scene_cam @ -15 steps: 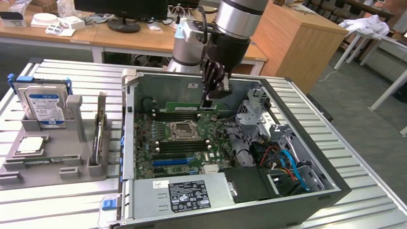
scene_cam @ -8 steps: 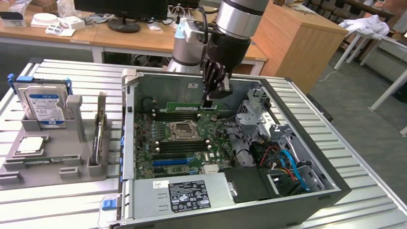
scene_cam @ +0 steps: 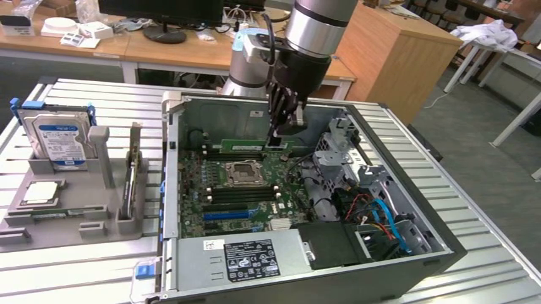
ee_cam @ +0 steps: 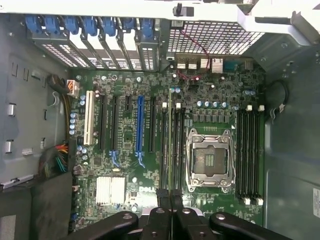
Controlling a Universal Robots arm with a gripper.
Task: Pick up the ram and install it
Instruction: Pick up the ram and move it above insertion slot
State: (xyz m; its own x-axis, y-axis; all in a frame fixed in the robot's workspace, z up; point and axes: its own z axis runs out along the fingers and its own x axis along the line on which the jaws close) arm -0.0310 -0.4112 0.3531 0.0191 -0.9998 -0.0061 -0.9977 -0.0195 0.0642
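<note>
Exterior view, from its left: a grey tray held a hard drive standing upright. Beside it stood a thin upright board, seen edge-on and too dim to identify.

Centre: an open computer case with the motherboard lying flat inside. The ram stood on edge along the memory slots, just behind the processor socket. The gripper came down onto the stick's end toward the view's right and the tip of that end showed past the fingers. The arm was cut off at the frame's top.

Right: blue cables lay tangled, their ends lost in shadow.

Wrist view: the ram showed as a thin line. The gripper was clamped on it, fingers pressed to either face. Whether the stick was fully seated in a slot could not be told.
</note>
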